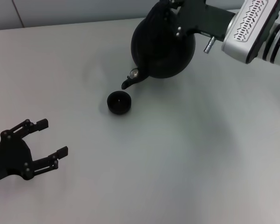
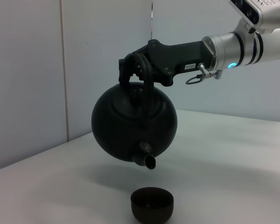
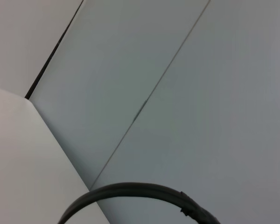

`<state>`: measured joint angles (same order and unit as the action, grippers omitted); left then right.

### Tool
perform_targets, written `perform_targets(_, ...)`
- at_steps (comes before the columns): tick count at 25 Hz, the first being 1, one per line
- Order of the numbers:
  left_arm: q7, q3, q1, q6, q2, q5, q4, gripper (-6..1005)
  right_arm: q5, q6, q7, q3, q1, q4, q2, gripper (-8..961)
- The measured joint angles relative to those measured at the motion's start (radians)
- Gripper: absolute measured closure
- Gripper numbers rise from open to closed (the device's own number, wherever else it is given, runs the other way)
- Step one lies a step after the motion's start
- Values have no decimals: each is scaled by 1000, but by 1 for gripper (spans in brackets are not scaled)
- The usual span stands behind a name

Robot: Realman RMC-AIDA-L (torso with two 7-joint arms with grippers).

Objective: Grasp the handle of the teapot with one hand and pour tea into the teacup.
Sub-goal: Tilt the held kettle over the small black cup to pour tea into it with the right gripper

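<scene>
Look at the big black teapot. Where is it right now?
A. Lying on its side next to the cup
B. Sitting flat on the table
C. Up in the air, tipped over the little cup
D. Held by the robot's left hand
C: the right gripper holds the teapot by its handle, off the table, spout down above the teacup.

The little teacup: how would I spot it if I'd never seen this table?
Start at the big round black teapot held in the air by the right claw. Follow its spout downward to the grey table. The teacup sits right below: a tiny, low, black bowl with no handle.
</scene>
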<state>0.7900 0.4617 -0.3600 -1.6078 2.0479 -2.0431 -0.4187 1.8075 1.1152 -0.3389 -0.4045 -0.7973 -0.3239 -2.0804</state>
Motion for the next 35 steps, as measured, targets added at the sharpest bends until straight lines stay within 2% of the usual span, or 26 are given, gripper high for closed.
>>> perform_targets(11, 11, 0, -3, 6, 2, 2, 0, 130, 0, 6, 95, -2, -8, 2, -3, 870)
perform_targets(18, 11, 0, -5, 7, 3, 7, 0, 129, -3, 0, 97, -33, -11, 3, -3, 870)
perform_targets(35, 11, 0, -7, 6, 8, 9, 0, 130, -4, 0, 80, -30, -9, 11, -3, 870)
